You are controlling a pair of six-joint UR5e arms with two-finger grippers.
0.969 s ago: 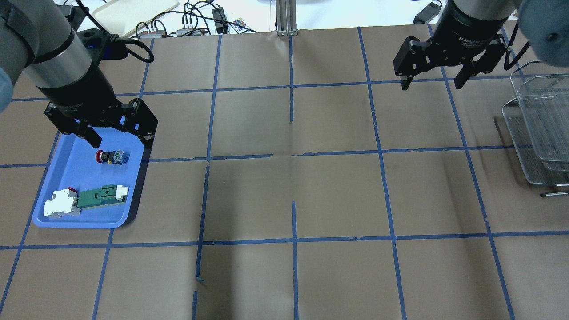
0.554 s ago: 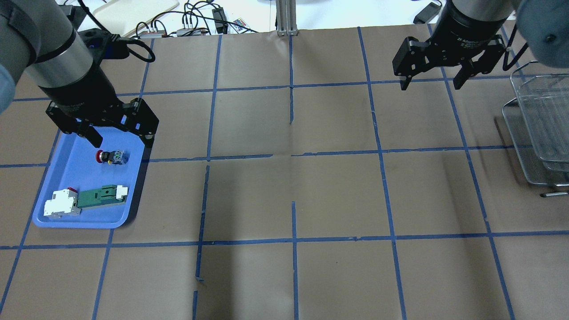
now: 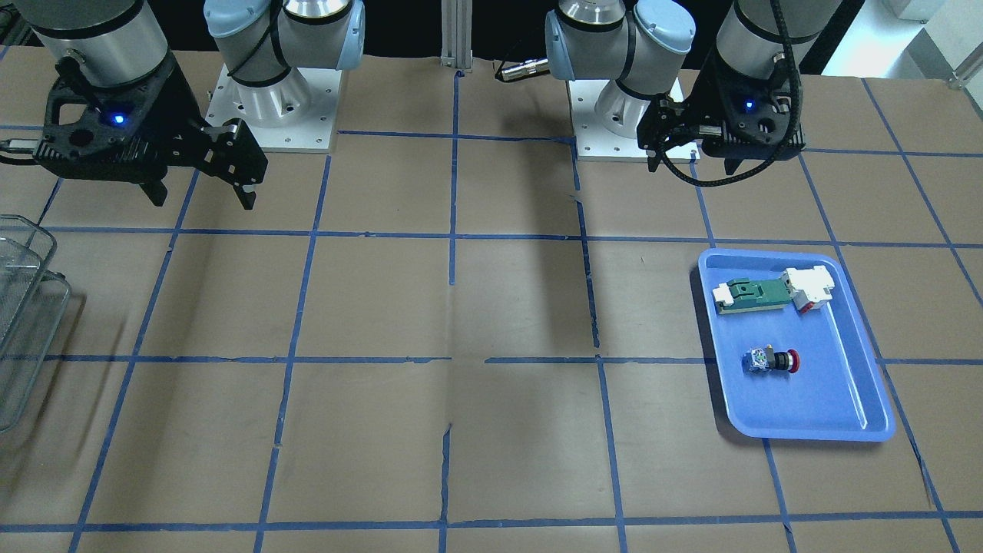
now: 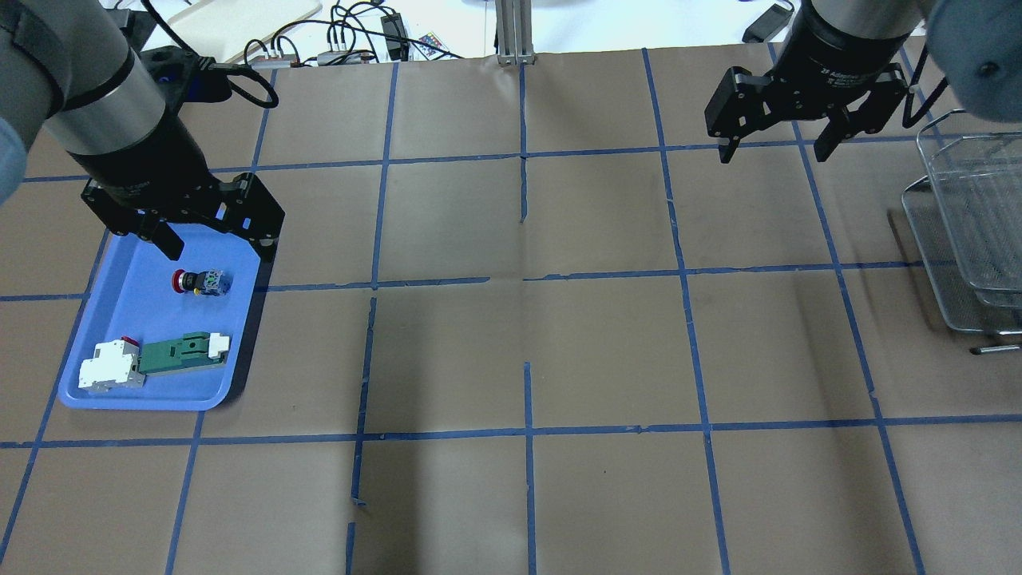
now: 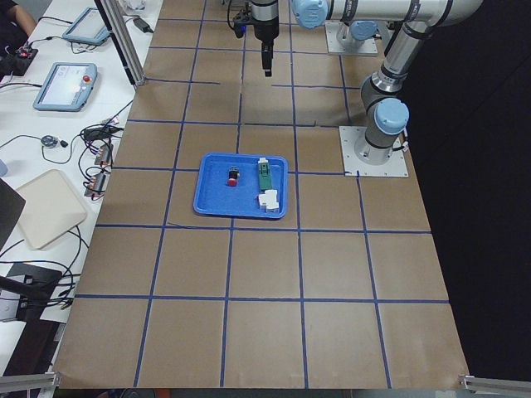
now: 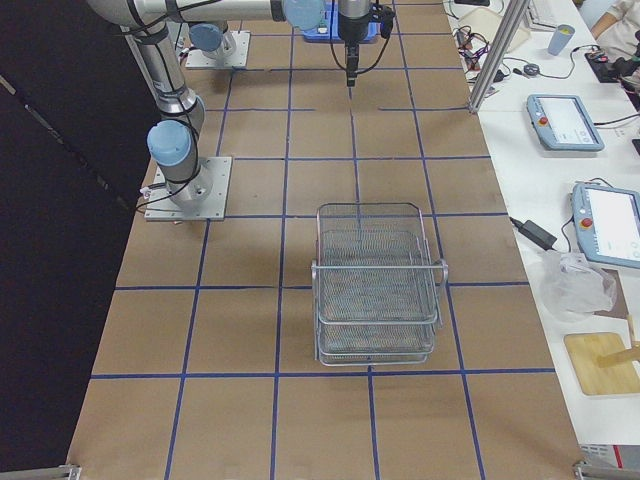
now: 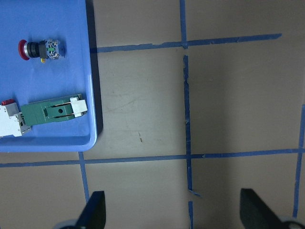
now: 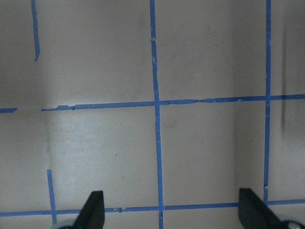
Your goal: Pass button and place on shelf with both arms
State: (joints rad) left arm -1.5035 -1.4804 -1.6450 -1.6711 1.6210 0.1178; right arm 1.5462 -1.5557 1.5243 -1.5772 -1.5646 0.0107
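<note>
Pick-up pending: left gripper (image 4: 218, 250), spread, is held high, off to the side of button (image 4: 200, 281); right gripper (image 4: 773, 152) spread too.

The button (image 4: 200, 282) is red-capped with a black collar, the tray (image 4: 132, 307) blue, the table (image 4: 599, 343) brown (blue tape grid)

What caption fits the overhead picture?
Both grippers open: left gripper near the blue tray with the button, right gripper near the shelf.
</note>
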